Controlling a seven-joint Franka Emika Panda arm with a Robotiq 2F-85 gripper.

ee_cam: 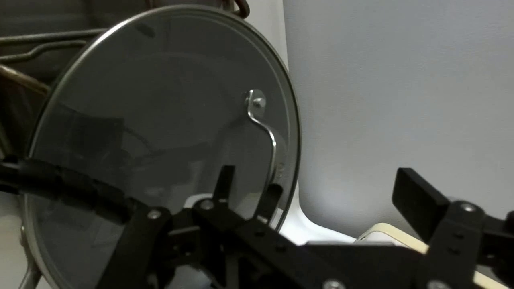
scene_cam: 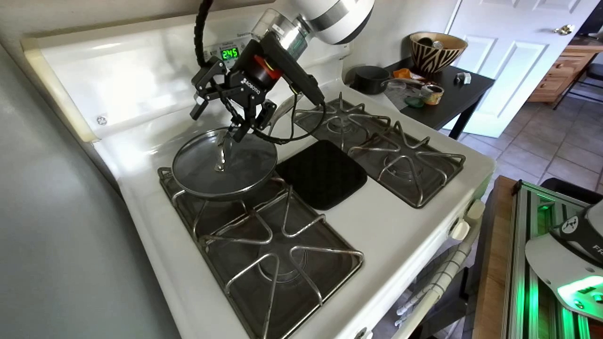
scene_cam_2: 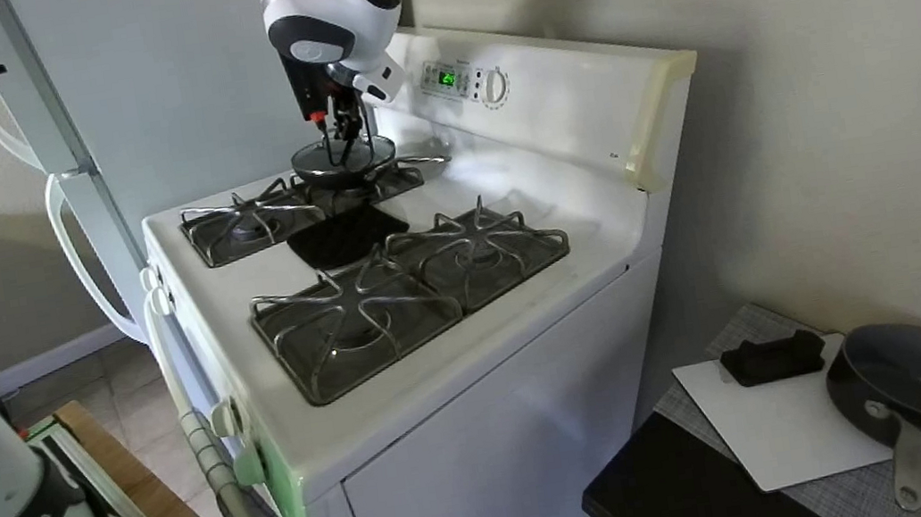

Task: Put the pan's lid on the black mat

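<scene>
Black and set wide apart, my fingers hold nothing. One is right by an end of a silver handle; whether it touches, I cannot tell. Its partner stands off in free air, beyond the glass in the wrist view.

That handle belongs to the lid, which lies on the pan, so I judge this to be the reach before the grasp, with the lift and the carry not yet done. Next, I think, I must square up so the handle sits between my fingers, then pinch its bar without pressing on the glass.

A black cable crosses in front of the lid in that same view; slack there might drag on the rim as I rise. Behind the pan stands the back panel, and to one flank the fridge, so I would not swing that way.

Better room lies across: the mat is flat on the white stovetop, near the pan, between two pairs of grates. Raised bars flank it on both sides, so I would lift the lid well above the pan, carry it over, and lower it level. Lid and mat look close in breadth, so I expect little margin for error at the edges that face the grates.
</scene>
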